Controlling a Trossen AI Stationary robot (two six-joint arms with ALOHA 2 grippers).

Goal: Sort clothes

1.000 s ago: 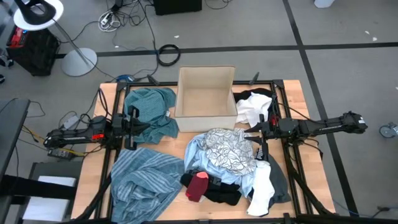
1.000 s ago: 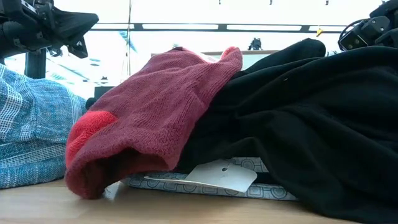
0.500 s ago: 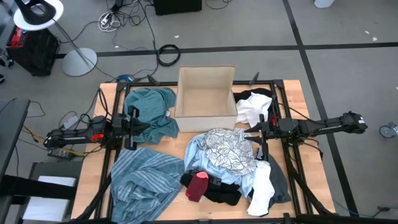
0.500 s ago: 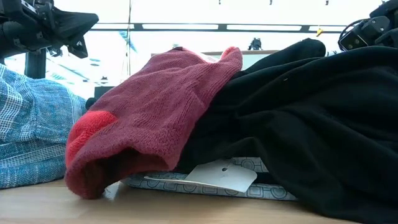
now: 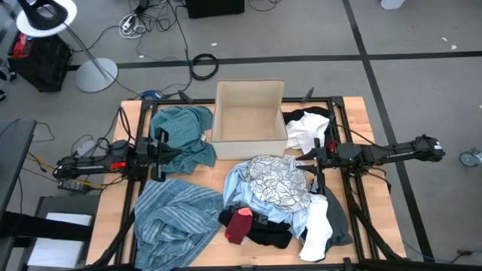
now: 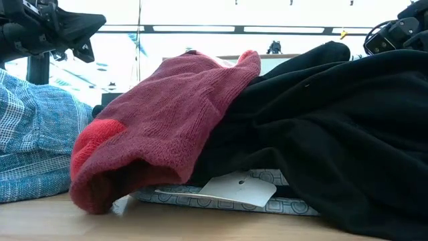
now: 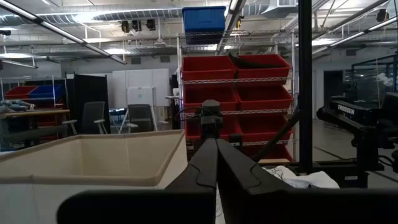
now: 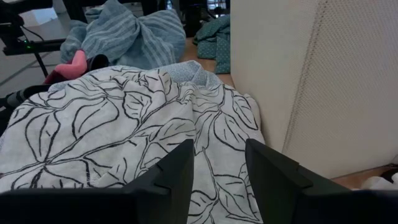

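Crumpled soft clothes [image 5: 263, 197] heaped near worktop [image 5: 354, 120] centre; left tool [image 5: 160, 147] clenched empty, right tool [image 5: 310, 159] released over leaf-print fabric [image 8: 106, 130].

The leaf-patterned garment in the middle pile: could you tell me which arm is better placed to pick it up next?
Probably the right. The right gripper is open and hangs beside the leaf-patterned garment, facing it. The left gripper is shut and sits over the teal garment, farther away.

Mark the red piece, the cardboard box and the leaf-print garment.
red piece [image 5: 239, 224], high view, middle of the fabric.
cardboard box [image 5: 249, 138], high view, near wall.
leaf-print garment [image 8: 106, 134], right wrist view, middle of the printed cloth.
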